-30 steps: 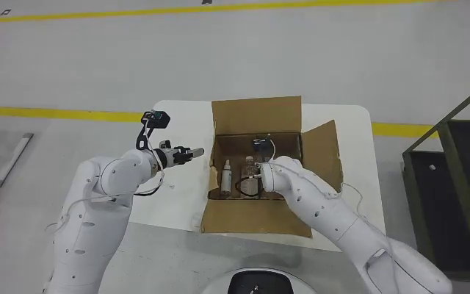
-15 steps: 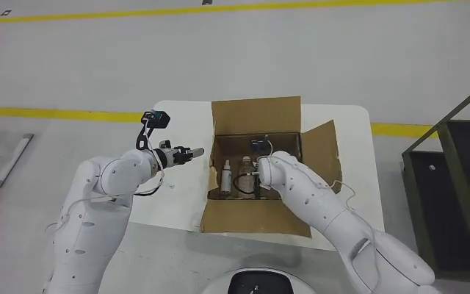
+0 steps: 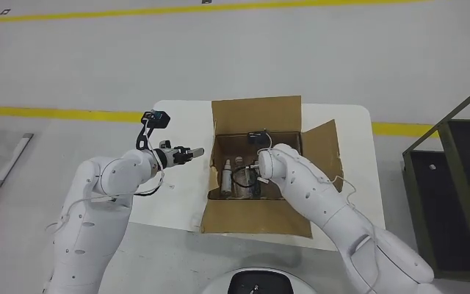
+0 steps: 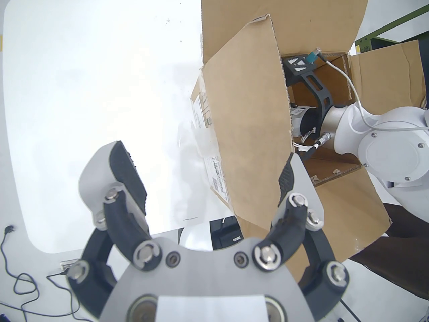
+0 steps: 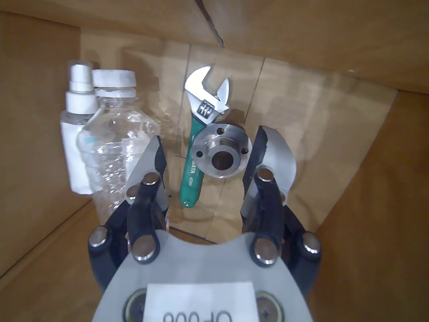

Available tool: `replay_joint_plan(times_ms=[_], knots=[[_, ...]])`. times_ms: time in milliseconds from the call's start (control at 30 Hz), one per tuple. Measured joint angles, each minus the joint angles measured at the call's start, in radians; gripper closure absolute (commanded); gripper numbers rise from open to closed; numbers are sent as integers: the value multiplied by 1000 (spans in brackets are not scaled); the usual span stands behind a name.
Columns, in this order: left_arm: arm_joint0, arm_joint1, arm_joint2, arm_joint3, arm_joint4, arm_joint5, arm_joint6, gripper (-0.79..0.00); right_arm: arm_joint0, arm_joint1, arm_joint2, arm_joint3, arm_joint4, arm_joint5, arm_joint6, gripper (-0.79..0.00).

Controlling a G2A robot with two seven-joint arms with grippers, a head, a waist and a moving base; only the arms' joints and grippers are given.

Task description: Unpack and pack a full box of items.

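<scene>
An open cardboard box (image 3: 257,217) stands on the white table (image 3: 183,125). My right gripper (image 5: 211,145) is down inside it, open, its fingers on either side of a round metal flange (image 5: 222,154) without touching it. The flange lies on a green-handled adjustable wrench (image 5: 196,155) on the box floor. Against one box wall stand a clear plastic bottle (image 5: 112,135) and a white spray bottle (image 5: 75,115). My left gripper (image 4: 204,159) hovers open and empty over the table beside the box's left flap (image 4: 248,118). From above, the clear bottle sits beside my right gripper (image 3: 244,175).
The box flaps stand open on all sides. A dark green metal frame (image 3: 440,191) stands on the floor to the right of the table. Cables (image 4: 20,283) lie on the floor past the table's edge. Bare table lies left of the box.
My right arm has shifted inside the box, its wrist moving a little toward the far wall and the bottles. The left arm has kept still.
</scene>
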Motion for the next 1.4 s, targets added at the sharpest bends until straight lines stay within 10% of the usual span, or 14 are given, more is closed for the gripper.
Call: replay_joint_plan(times_ms=[167, 567, 767, 1200, 1400], knots=[[0, 0, 0, 0, 0, 0, 0, -785, -59, 60, 109, -187, -42, -4, 31, 0], [0, 0, 0, 0, 0, 0, 0, -785, -586, 255, 767, -1011, -32, -305, 103, 0], [0, 0, 0, 0, 0, 0, 0, -785, -758, 280, 1033, -1108, 108, -436, 69, 0], [0, 0, 0, 0, 0, 0, 0, -785, -771, 282, 1053, -1098, 132, -449, 75, 0], [0, 0, 0, 0, 0, 0, 0, -785, -811, 278, 1046, -1118, 105, -468, -143, 0]])
